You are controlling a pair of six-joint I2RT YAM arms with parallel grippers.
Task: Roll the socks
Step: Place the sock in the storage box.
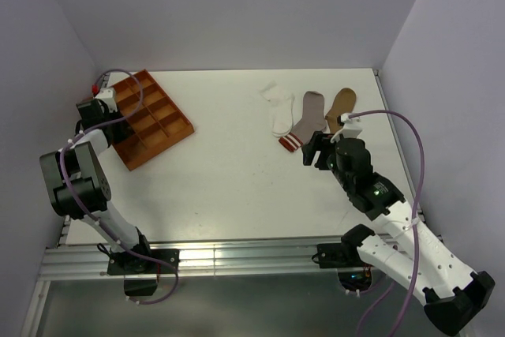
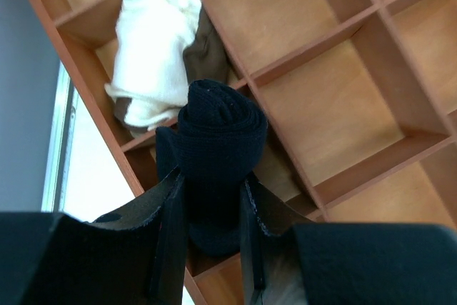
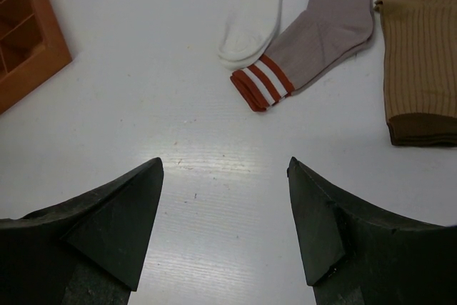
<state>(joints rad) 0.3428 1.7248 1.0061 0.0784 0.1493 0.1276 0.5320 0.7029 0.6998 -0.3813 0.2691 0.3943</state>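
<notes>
Pinched by the left gripper [image 2: 211,183], a rolled black sock [image 2: 218,130] is shown only by the left wrist view, over the orange tray [image 2: 328,116]. A rolled cream sock [image 2: 153,41] is lodged in the compartment beyond. The right gripper [image 3: 225,162] is held spread above the table [image 3: 143,69]. Farther, upper right, 3 are laid flat: white sock [image 3: 250,12], grey sock [image 3: 328,26], tan sock [image 3: 421,48].

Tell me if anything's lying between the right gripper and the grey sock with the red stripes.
Nothing visible. Only bare white table lies between the open right gripper and the grey sock.
</notes>
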